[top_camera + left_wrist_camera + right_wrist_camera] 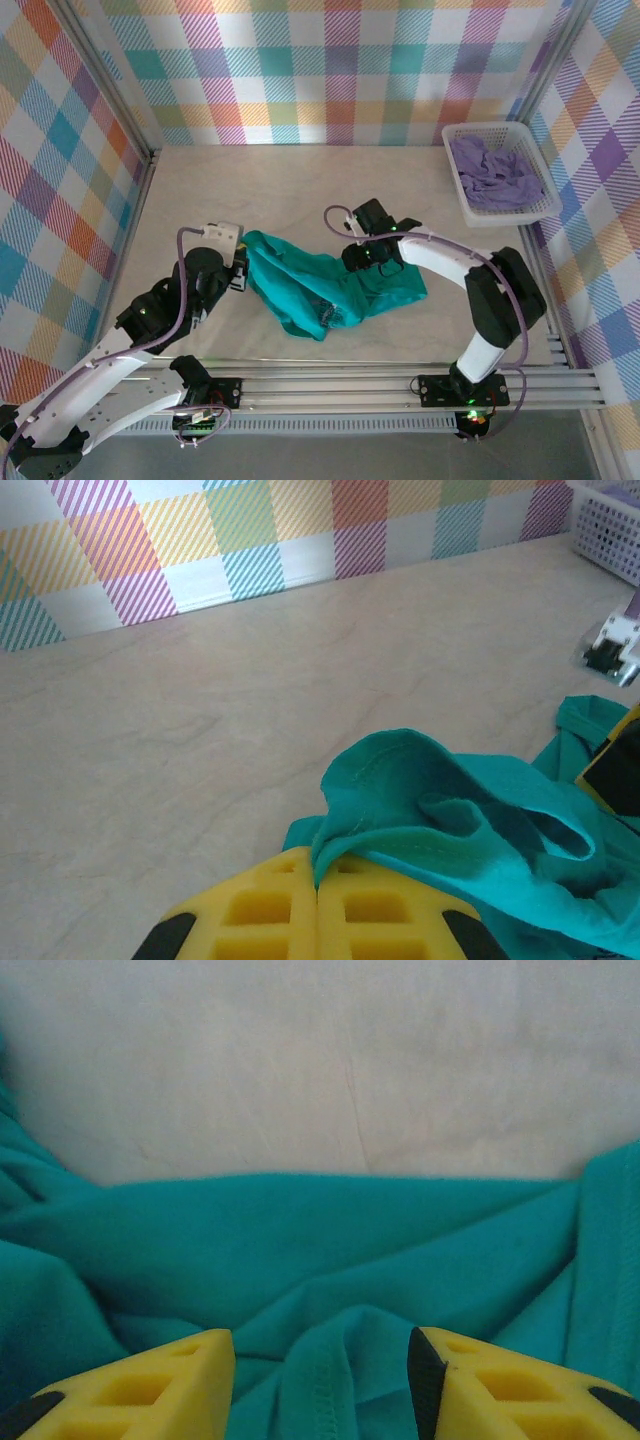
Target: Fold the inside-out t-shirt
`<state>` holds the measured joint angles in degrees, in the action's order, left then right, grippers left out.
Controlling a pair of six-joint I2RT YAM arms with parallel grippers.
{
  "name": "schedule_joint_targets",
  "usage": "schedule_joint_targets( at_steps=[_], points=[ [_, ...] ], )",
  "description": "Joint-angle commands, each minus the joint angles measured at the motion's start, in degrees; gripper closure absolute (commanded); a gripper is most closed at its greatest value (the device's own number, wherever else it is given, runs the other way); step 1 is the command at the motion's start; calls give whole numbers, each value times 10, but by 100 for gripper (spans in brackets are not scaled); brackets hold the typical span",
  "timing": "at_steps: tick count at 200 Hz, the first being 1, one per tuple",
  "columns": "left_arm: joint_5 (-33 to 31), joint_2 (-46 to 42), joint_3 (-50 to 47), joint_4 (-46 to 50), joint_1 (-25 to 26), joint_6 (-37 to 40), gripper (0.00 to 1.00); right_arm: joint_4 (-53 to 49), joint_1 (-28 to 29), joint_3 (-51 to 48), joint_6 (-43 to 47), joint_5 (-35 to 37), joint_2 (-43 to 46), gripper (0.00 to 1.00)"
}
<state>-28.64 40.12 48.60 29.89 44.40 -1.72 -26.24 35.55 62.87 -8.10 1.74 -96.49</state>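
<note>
The teal shirt lies bunched on the counter, in the lower middle of the top view, between the two arms. The left end effector is pressed together on a fold of cloth at the heap's left end, and the fabric rises out of the seam between its yellow fingers. The right end effector hangs over the heap's right part with its jaws spread and nothing between them (cloth lies just below, with a stitched hem at the lower middle of its wrist view). This looks like the spreading-out step: the shirt is crumpled and no fold is made yet. Next, I judge, the right side needs its own pinch on a hem or edge. Then both can draw apart to flatten the cloth.
</note>
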Motion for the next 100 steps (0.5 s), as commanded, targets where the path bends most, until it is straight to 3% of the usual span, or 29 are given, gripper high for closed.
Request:
schedule_joint_targets(
  at_steps=[1, 18, 34, 54, 100],
  points=[
    [-17, 0, 18, 8, -8, 12, 100, -25, 0, -1, -14, -5, -5, 49],
    [-17, 1, 16, 5, -10, 13, 100, -10, -1, -3, -16, -17, -24, 57],
    [-19, 2, 17, 1, -12, 13, 100, 5, -5, -1, -16, -18, -27, 81],
    [-25, 5, 24, -4, -23, 8, 100, 36, -20, -9, -11, -15, 17, 100],
    [54, 60, 121, -11, -117, -7, 100, 115, -129, -4, -25, -89, 205, 100]
  ],
)
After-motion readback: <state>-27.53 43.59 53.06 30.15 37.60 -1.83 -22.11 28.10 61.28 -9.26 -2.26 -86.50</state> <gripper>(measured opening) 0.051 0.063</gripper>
